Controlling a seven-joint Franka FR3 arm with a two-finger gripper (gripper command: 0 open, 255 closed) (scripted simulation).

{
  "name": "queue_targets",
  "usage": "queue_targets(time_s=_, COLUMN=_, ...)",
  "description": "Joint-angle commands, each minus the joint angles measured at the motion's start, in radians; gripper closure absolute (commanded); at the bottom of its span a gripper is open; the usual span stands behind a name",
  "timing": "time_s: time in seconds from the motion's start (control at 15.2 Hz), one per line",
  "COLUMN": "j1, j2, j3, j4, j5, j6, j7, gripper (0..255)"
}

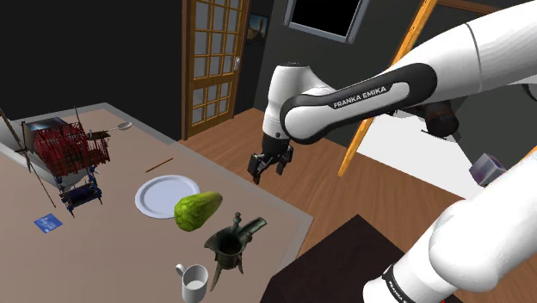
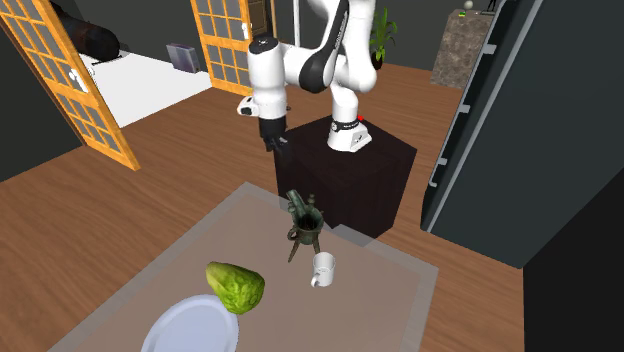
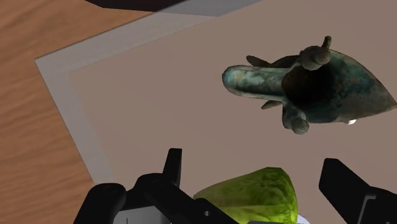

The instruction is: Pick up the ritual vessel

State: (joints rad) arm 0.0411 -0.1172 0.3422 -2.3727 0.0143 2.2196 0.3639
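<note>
The ritual vessel (image 1: 232, 242) is a dark green-bronze cup on legs with a long spout. It stands upright near the table's corner, between a green lettuce head (image 1: 198, 210) and a white mug (image 1: 194, 281). The vessel (image 2: 304, 223) also shows in the second exterior view, and from above as the vessel (image 3: 312, 86) with its dark hollow. My gripper (image 1: 269, 163) hangs open in the air above the table's edge, well above and to one side of the vessel, holding nothing. In the wrist view the gripper (image 3: 252, 162) has its fingers (image 3: 172, 164) wide apart over the lettuce (image 3: 254, 194).
A white plate (image 1: 162, 196) lies beside the lettuce. A red wire rack (image 1: 69, 146), a blue frame (image 1: 82, 194) and a blue card (image 1: 49, 223) sit at the shoulder view's left. The brown table (image 1: 103, 258) ends close to the vessel; wooden floor (image 2: 150, 190) lies beyond.
</note>
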Motion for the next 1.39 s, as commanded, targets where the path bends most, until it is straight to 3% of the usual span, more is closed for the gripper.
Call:
queue_targets(time_s=0.0, j1=0.003, j2=0.074, j3=0.015, j4=0.023, j5=-0.029, j6=0.029, j7=0.042, gripper=0)
queue_targets(time_s=0.33, j1=0.033, j2=0.273, j3=0.034, j4=0.100, j5=-0.121, j6=0.092, j7=0.162, gripper=0)
queue_targets(time_s=0.73, j1=0.105, j2=0.513, j3=0.010, j4=0.228, j5=-0.223, j6=0.132, j7=0.286, gripper=0)
queue_targets(time_s=1.12, j1=0.190, j2=0.748, j3=-0.030, j4=0.393, j5=-0.282, j6=0.140, j7=0.365, gripper=0)
queue_targets(time_s=1.32, j1=0.196, j2=0.772, j3=-0.038, j4=0.400, j5=-0.290, j6=0.157, j7=0.370, gripper=0)
